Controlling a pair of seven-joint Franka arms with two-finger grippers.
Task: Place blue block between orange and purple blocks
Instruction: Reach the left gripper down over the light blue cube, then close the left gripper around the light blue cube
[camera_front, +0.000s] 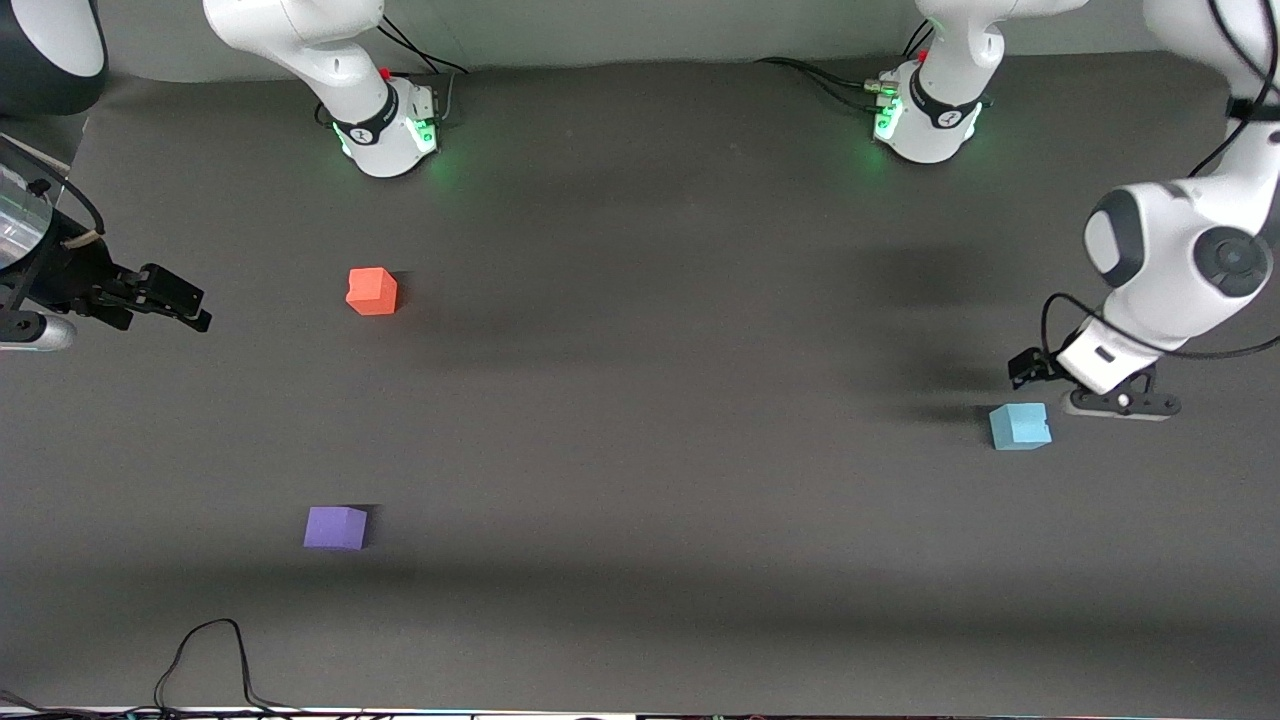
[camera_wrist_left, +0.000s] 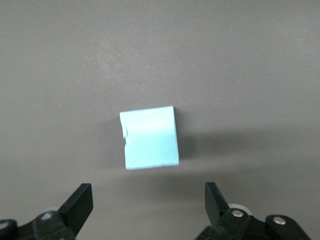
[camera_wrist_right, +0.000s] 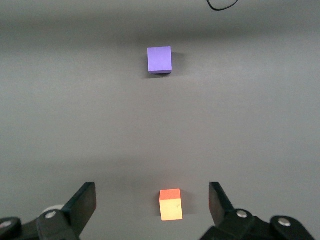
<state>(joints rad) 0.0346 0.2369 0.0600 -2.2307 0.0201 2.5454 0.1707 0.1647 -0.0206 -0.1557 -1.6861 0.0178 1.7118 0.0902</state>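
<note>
From the front, my left gripper (camera_front: 1120, 400) hangs low near the edge at the left arm's end of the table, just beside the blue block (camera_front: 1019, 426) and a touch farther from the camera. The orange block (camera_front: 371, 291) and purple block (camera_front: 335, 527) sit well apart toward the right arm's end — purple nearer the front edge. My right gripper (camera_front: 185, 305) waits at that end's edge.

Left wrist view: fingers (camera_wrist_left: 80, 202) spread wide, nothing held, blue block (camera_wrist_left: 150, 137) on the table (camera_wrist_left: 250, 60) ahead.

Right wrist view: right gripper (camera_wrist_right: 152, 207) is spread too — orange block (camera_wrist_right: 170, 204) in the gap, purple (camera_wrist_right: 159, 60) farther off.
</note>
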